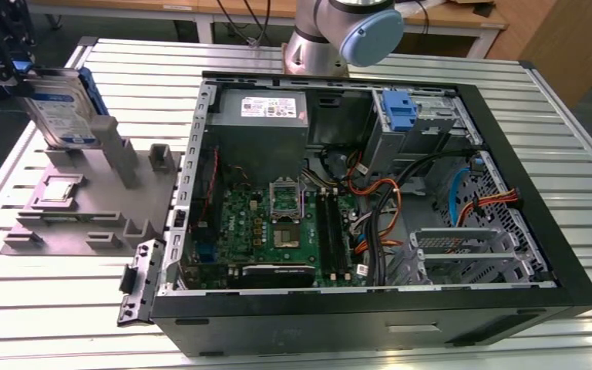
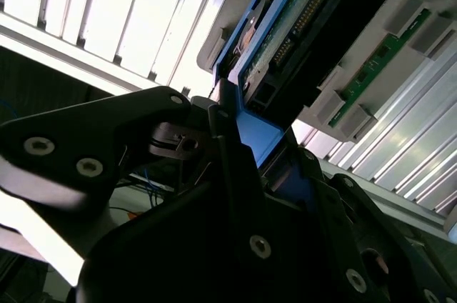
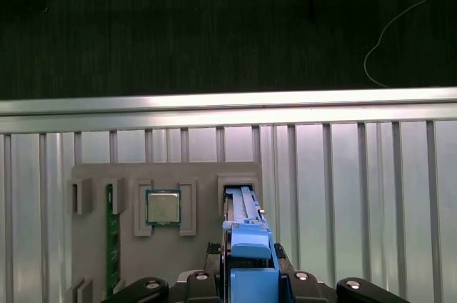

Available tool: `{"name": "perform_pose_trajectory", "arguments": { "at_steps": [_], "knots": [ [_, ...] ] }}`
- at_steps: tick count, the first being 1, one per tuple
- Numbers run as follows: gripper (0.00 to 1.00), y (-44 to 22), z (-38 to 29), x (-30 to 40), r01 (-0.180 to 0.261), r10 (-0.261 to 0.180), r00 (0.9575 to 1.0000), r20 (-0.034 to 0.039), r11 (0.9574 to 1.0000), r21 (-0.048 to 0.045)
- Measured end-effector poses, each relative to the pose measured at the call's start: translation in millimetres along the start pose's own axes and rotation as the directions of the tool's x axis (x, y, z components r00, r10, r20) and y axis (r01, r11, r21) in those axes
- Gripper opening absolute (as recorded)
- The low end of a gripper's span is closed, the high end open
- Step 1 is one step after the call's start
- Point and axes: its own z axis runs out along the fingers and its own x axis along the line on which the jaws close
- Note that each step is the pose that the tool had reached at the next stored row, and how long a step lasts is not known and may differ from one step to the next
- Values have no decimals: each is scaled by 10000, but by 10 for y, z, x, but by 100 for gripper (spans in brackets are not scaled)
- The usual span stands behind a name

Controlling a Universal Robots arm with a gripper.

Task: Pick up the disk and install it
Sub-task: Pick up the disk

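Clearly, fingers [image 2: 228, 153] clamped on upright disk [image 1: 62, 108], over grey fixture [image 1: 70, 208], beside open computer case [image 1: 573, 285]

Even overhead light fills the exterior view. The ribbed metal worktop [image 1: 59, 308] throws back pale bands of glare, brightest toward the picture's lower edge, while the inside of the open computer case [image 1: 378, 320] lies in softer shadow. The disk [image 1: 58, 108] has a faint sheen on its label. In the second wrist view the worktop slats burn out to white, and the end effector [image 2: 243, 149] clamped on the disk is an underexposed, near-black mass, soft from closeness. In the first wrist view the floor [image 3: 143, 31] is dim, and a bright streak runs along the worktop's rail.
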Motion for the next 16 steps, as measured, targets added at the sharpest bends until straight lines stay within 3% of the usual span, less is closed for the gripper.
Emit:
{"name": "perform_pose_trajectory", "arguments": {
  "at_steps": [16],
  "knots": [
    [36,0,-53,-1,0,0,10000,0,10000,0]
  ]
}}
